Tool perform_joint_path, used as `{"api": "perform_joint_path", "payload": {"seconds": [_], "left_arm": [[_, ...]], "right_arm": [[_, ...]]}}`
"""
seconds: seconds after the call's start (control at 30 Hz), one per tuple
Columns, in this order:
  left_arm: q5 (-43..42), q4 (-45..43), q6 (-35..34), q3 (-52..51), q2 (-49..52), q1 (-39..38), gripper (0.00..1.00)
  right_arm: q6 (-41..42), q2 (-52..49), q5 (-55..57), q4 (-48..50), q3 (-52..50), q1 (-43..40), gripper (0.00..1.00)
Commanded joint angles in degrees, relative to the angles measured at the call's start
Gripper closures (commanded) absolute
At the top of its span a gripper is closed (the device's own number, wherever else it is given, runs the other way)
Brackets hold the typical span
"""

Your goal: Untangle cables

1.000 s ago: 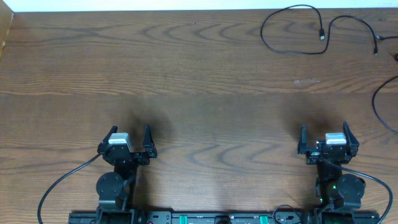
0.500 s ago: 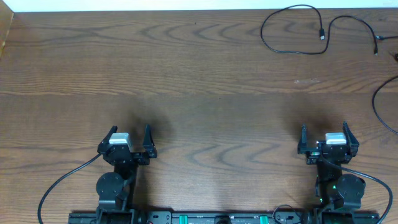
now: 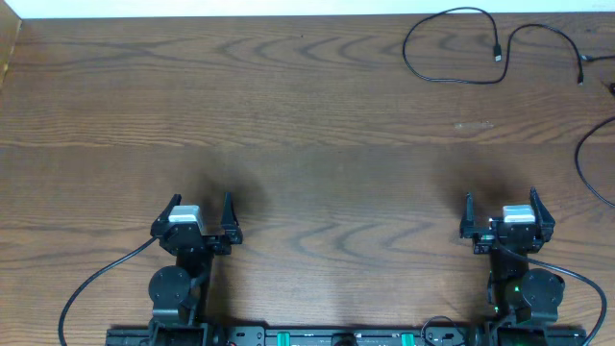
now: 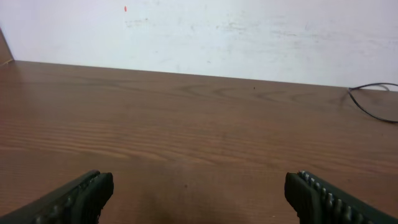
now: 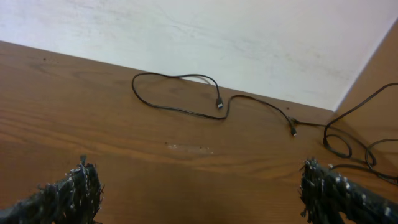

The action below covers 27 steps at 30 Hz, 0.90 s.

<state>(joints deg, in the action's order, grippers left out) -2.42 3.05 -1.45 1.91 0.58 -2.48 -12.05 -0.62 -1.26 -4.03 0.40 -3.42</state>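
Observation:
One thin black cable (image 3: pixel 405 50) lies in a loose loop at the table's far right corner, its plug ends (image 3: pixel 498 55) resting on the wood. Another black cable (image 3: pixel 580 159) curves in from the right edge. Both show in the right wrist view, the loop (image 5: pixel 134 87) ahead and the other cable (image 5: pixel 328 140) to the right. My left gripper (image 3: pixel 200 213) stands open at the near left with only bare wood between its fingers (image 4: pixel 81 194). My right gripper (image 3: pixel 501 207) is open too, well short of the cables, nothing between its fingers (image 5: pixel 78 190).
The wooden table (image 3: pixel 307 125) ends at a white wall (image 4: pixel 199 31) along the far side. A bit of black cable (image 4: pixel 352 94) shows at the far right of the left wrist view. Thicker arm wires (image 3: pixel 91 284) trail beside both arm bases at the front edge.

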Motion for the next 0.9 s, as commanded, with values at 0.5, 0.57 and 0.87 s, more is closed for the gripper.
{"api": "perform_joint_path", "payload": {"seconds": [0.5, 0.57, 0.87], "left_arm": [[1.62, 1.03, 0.37, -1.68, -0.35, -0.33, 0.05], [1.62, 1.03, 0.37, -1.68, -0.35, -0.33, 0.05], [1.62, 1.03, 0.37, -1.68, -0.35, -0.33, 0.05]], "right_arm": [[14.47, 0.39, 1.14, -0.22, -0.11, -0.39, 0.01], [14.64, 0.39, 1.16, -0.24, -0.11, -0.39, 0.01], [14.6, 0.39, 1.07, -0.2, -0.11, -0.37, 0.01]]}}
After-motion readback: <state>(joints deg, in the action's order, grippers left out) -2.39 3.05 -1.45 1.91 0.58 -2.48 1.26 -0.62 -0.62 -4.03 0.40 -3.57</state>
